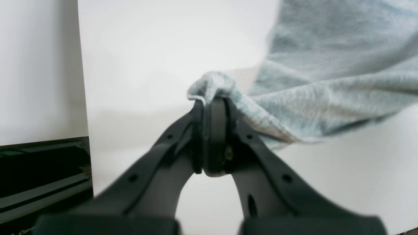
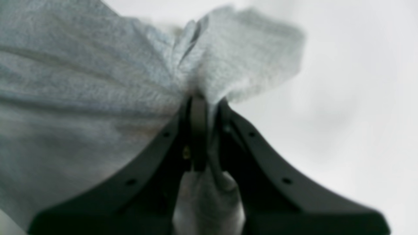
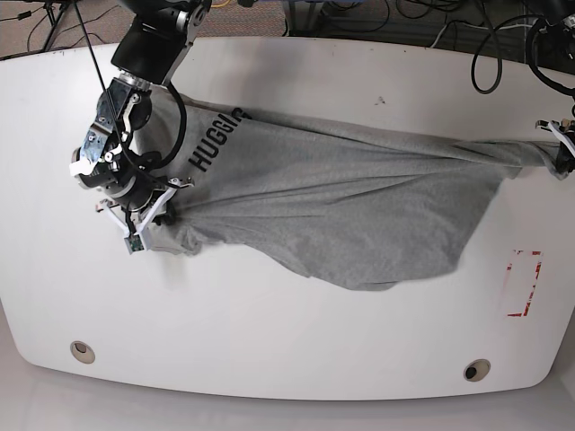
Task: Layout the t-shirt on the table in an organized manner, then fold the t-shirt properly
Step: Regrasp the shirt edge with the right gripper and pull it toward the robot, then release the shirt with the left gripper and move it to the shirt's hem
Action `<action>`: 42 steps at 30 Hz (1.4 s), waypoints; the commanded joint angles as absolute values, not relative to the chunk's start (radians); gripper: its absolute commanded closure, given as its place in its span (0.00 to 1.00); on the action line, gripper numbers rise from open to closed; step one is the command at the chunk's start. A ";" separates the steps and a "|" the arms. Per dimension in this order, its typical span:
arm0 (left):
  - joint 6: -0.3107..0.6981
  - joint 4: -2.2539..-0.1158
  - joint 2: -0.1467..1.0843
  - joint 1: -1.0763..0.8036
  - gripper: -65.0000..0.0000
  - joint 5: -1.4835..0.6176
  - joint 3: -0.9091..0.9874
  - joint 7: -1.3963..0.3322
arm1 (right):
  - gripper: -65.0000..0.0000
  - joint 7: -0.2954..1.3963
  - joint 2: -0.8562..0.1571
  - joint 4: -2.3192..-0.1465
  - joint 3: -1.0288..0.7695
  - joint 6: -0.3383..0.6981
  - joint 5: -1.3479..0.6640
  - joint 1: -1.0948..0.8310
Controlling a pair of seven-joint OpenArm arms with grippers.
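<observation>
Black-fingered right tool (image 2: pixel 210 107) and left tool (image 1: pixel 214 104) of yours grip the grey cotton t-shirt (image 3: pixel 359 206), stretched lengthwise between them.

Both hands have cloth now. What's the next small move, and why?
Probably ease the left hand gently outward: both hands grip the t-shirt, yet creases run across it between them, and its near edge lies uneven on the table. The right hand would best hold firm meanwhile.

bright diffuse light on the white desk (image 3: pixel 269 350), soft grey shadow at the left wrist view's left side, right wrist view blurred, cloth edges smeared, base view sharper, desk edge bowed
</observation>
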State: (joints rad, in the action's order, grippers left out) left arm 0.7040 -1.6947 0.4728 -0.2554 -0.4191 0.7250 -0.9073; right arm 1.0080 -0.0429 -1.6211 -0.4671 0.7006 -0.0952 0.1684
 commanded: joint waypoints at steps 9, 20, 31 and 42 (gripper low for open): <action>0.698 -1.710 0.495 -0.249 0.99 -0.421 0.711 -0.889 | 0.98 1.067 -0.071 -1.906 -0.349 0.698 -0.093 0.188; 0.698 -1.713 0.458 -0.243 0.99 -0.421 0.710 -0.889 | 0.98 1.070 -0.065 -1.923 -0.317 0.698 -0.091 0.101; 0.698 -1.707 0.461 -0.245 0.99 -0.420 0.739 -0.888 | 0.98 1.066 -0.067 -1.821 -0.315 0.698 -0.094 0.093; 0.698 -1.705 0.463 -0.265 0.99 -0.418 0.843 -0.889 | 0.98 1.033 -0.073 -1.819 -0.320 0.698 -0.091 0.087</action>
State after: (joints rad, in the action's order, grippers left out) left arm 0.7036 -1.6920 0.4385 -0.2558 -0.4110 0.8230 -0.9039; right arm 1.0550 -0.0612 -1.8030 -0.3149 0.7002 -0.0853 0.0689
